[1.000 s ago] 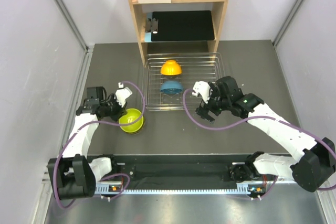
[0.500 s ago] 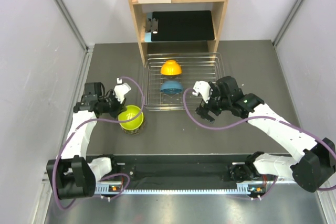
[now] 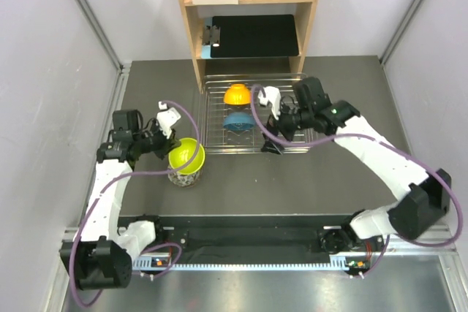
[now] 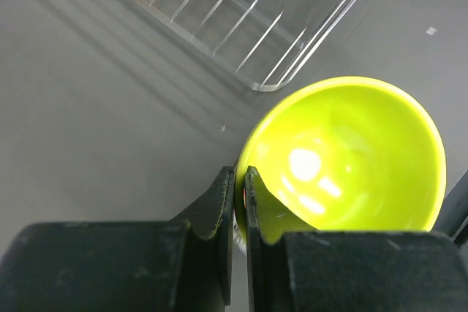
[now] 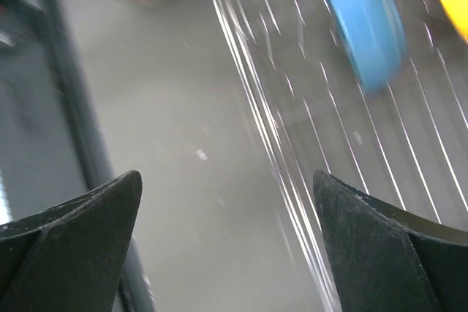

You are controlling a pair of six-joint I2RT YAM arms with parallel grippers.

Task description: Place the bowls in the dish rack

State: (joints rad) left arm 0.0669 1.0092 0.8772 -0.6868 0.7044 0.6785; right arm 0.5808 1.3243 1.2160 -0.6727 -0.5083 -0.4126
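We are in the middle of moving the third bowl. The left end effector (image 4: 235, 180) is closed tight on the near rim of the small round lime-green bowl (image 4: 344, 158), one finger inside the wall and one outside. The bowl hangs tilted, with its opening turned up and toward the rack. It sits just off the front left corner of the rectangular silver wire dish rack (image 3: 216, 140), over the dark grey desk (image 3: 241, 188).

Directly under it stands a patterned bowl (image 3: 183, 178). Only the edge of that bowl shows, and we cannot tell whether the green one is clear of it or touching it.

Two bowls are already loaded and stand on edge among the tines in the rack's left half. The glossy orange bowl (image 3: 238, 94) is at the back and the blue bowl (image 3: 238, 120) is just in front of it.

The right end effector (image 5: 230, 231) carries nothing, and its jaws are spread wide. It hovers over the front middle of the rack, to the right of the blue bowl.

We judge the task past halfway done. The next move is to bring the green bowl to the right end effector, which takes hold of it. It then goes down between the tines in the free row in front of the blue bowl, or beside it.

The rim pinch is narrow, so we think the bowl could swing or slip if it is moved quickly. The right arm is near that landing spot, and the left arm must meet it to hand the bowl over.
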